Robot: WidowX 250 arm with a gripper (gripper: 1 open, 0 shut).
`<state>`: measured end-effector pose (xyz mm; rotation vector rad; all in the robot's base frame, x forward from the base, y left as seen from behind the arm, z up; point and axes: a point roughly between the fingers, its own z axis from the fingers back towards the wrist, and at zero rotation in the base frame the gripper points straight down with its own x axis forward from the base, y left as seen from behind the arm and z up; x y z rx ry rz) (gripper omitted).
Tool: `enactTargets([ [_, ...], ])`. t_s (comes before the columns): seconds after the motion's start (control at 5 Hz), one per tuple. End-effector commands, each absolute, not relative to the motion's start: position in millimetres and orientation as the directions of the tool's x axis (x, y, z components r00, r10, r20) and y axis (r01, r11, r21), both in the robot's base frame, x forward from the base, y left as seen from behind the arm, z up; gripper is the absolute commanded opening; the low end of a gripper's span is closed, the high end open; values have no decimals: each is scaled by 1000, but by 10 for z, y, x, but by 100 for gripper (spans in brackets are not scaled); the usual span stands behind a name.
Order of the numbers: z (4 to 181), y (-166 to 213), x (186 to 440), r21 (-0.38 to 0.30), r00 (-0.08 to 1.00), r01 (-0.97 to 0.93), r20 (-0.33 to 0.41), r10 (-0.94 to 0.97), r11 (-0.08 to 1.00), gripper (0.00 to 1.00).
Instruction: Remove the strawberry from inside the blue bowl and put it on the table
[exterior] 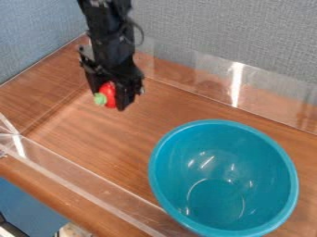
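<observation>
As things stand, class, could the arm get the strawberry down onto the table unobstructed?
Probably yes. The tool grips the strawberry above bare table, well clear of the blue bowl, and nothing lies beneath it.

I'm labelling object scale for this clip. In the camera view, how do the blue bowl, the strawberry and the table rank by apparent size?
Largest to smallest:
1. table, spanning most of the frame
2. blue bowl
3. strawberry, tiny, held between the fingers; it sits farther from the camera, but the ranking remains clear.
</observation>
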<state>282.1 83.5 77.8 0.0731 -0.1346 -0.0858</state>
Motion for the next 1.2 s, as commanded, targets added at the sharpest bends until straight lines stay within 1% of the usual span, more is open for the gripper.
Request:
enactTargets([
  [0.0, 852, 971, 3078, 109, 977, 82, 189, -102, 991, 0],
  [0.2, 740, 1030, 3166, 113, 976, 97, 182, -116, 989, 0],
  [0.4, 666, 1101, 3253, 116, 976, 110, 178, -129, 987, 0],
  [0.6, 613, 1142, 3333, 117, 974, 126, 176, -145, 985, 0],
  [1.0, 583, 1155, 3388, 117, 968, 158, 177, -177, 981, 0],
])
